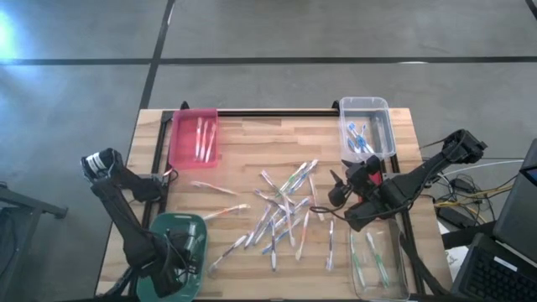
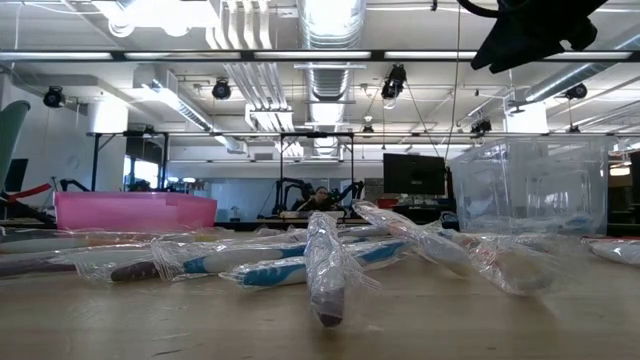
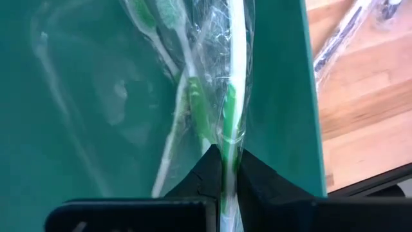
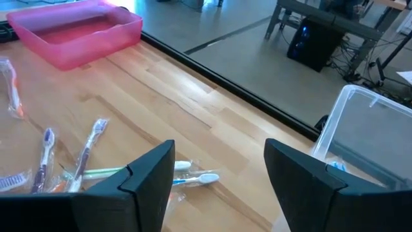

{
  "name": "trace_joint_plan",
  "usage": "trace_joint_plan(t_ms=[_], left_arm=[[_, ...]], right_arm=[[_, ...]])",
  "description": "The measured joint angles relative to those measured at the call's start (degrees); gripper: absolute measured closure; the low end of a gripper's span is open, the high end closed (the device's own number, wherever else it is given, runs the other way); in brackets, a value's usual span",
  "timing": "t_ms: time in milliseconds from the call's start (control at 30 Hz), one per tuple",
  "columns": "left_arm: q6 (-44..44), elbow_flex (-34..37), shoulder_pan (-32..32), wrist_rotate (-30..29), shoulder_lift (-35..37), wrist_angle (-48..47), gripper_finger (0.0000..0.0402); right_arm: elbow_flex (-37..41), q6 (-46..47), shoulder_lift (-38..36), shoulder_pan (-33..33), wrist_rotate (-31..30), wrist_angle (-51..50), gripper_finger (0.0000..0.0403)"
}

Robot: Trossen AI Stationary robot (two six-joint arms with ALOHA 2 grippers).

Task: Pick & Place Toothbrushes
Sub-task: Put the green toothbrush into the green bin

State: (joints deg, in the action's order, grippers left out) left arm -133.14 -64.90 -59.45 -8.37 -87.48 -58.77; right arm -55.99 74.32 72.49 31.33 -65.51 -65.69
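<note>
Left pincer (image 3: pixel 228 169) pinches one green toothbrush (image 3: pixel 233 96).

Grey concrete floor (image 1: pixel 336 33) crossed by dark seams. Overhead, white ducts (image 2: pixel 330 30) and bright strip lights (image 2: pixel 150 12) under an open ceiling. Far back, a dark monitor (image 2: pixel 413 174) on a stand.

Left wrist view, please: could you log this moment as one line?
left end effector: shut on wrapped green-handled plastic toothbrush | place: over green plastic bin | right end effector: open, empty
</note>
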Motion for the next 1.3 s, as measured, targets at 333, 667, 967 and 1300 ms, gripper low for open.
trace_joint_plan(t_ms=[333, 667, 967, 1300], left_arm=[[0.1, 3.0, 0.1, 1.9, 0.0, 2.7, 0.0371], [0.8, 4.0, 0.1, 2.5, 0.0, 2.9, 0.0365], [1.5, 4.1, 0.3, 2.5, 0.1, 3.8, 0.0328], [2.5, 4.1, 0.5, 3.3, 2.9, 4.3, 0.0276]], right_arm=[[0.1, -0.6, 0.0, 0.0, 0.0, 0.3, 0.0149], [0.1, -1.1, 0.0, 0.0, 0.0, 0.6, 0.0165], [0.1, -1.1, 0.0, 0.0, 0.0, 0.7, 0.0183], [0.1, -1.1, 0.0, 0.0, 0.0, 0.7, 0.0165]])
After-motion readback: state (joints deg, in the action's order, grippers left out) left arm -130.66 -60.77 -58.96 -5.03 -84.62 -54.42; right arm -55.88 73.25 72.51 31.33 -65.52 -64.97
